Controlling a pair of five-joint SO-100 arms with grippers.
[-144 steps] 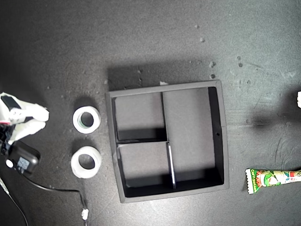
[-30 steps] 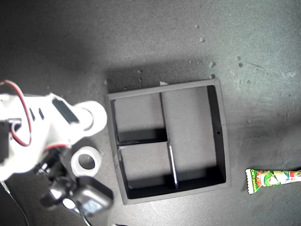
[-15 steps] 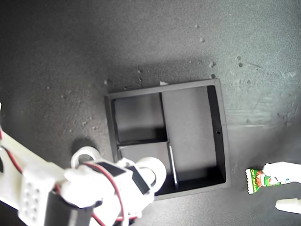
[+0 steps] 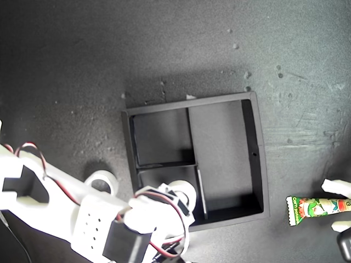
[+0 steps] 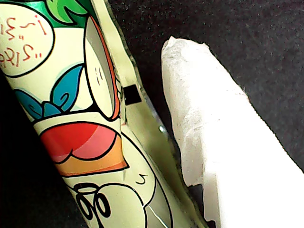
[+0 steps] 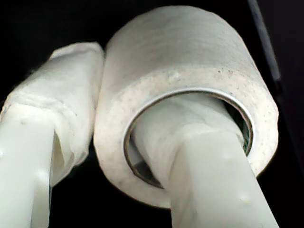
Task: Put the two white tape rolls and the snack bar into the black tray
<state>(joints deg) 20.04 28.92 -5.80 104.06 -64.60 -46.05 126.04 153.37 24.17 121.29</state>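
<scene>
Fingers [image 6: 71,123] of my second gripper [image 4: 178,192] pinch one white ring-shaped tape roll [image 6: 185,95], carried from beside the square black plastic tray [image 4: 262,159] to over it. My first gripper's [image 4: 339,205] parted fingers now reach the long wrapped snack bar [image 4: 318,207].

A robotics bench: scuffed dark tabletop [image 4: 164,49] (dust-speckled).

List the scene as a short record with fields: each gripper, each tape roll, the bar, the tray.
second gripper: shut on a tape roll, one finger through its hole, over the tray's small section
other roll: on the table beside the tray
first gripper: fingers either side of the bar, grip unclear
bar: on the table, outside the tray
tray: other sections empty
</scene>
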